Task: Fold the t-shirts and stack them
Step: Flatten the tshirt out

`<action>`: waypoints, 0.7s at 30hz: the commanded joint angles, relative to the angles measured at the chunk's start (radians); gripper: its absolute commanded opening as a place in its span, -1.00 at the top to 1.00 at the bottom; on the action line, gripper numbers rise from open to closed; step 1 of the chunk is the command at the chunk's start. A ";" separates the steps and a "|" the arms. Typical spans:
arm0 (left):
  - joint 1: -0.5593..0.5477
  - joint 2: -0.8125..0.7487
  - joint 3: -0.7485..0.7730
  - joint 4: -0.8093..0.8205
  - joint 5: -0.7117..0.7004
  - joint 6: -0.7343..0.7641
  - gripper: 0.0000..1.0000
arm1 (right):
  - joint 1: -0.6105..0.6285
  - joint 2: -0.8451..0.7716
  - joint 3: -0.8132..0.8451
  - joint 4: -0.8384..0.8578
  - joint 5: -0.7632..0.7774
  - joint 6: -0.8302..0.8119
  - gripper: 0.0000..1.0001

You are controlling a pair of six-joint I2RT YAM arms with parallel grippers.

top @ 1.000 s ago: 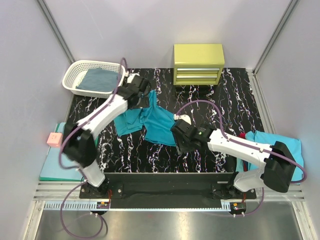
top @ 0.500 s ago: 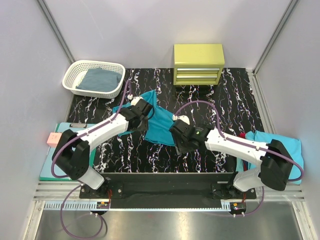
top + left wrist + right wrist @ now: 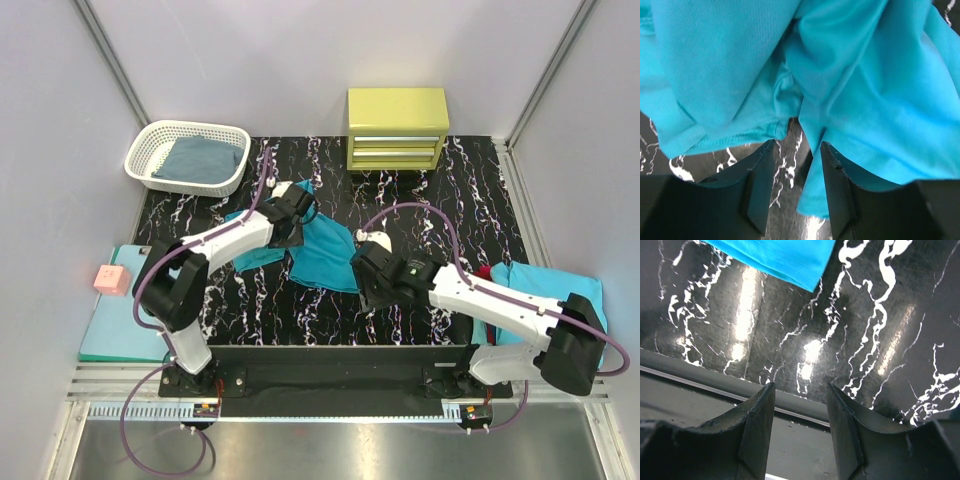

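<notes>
The teal t-shirt (image 3: 330, 258) lies crumpled in the middle of the black marbled table (image 3: 430, 190). My left gripper (image 3: 300, 213) hangs low over its far left part. In the left wrist view its jaws (image 3: 797, 150) stand apart, with a loose edge of the t-shirt (image 3: 850, 90) lying between them against the right finger (image 3: 837, 185); bare table shows in the gap. My right gripper (image 3: 366, 282) is open and empty at the shirt's near right corner (image 3: 785, 257), over the table's front edge (image 3: 799, 390).
A white basket (image 3: 150, 150) at the back left holds a folded dark blue cloth (image 3: 205, 158). A yellow drawer cabinet (image 3: 397, 128) stands at the back. Lighter turquoise (image 3: 545, 285) and red (image 3: 483, 271) cloth lie right. A mint clipboard (image 3: 110, 325) and pink cube (image 3: 110, 279) sit left.
My left gripper has come down from near the basket onto the teal shirt, and its jaws have narrowed. The shirt's far tip has hardly changed. The right arm shifted slightly right.
</notes>
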State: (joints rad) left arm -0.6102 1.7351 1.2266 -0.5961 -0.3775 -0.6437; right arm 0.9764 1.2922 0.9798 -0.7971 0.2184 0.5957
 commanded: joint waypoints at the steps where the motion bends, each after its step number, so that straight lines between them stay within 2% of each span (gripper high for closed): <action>1: 0.023 0.032 0.047 0.033 0.011 0.004 0.11 | 0.005 -0.050 -0.018 -0.031 0.021 0.021 -0.05; 9: 0.072 0.018 -0.029 0.045 0.012 -0.025 0.18 | 0.005 -0.068 -0.032 -0.040 0.021 0.029 -0.06; 21: 0.124 0.086 -0.023 0.064 0.075 -0.031 0.22 | 0.005 -0.054 -0.030 -0.039 0.019 0.018 -0.05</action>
State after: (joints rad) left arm -0.4961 1.7916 1.1999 -0.5705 -0.3401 -0.6643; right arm 0.9764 1.2469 0.9524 -0.8356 0.2192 0.6102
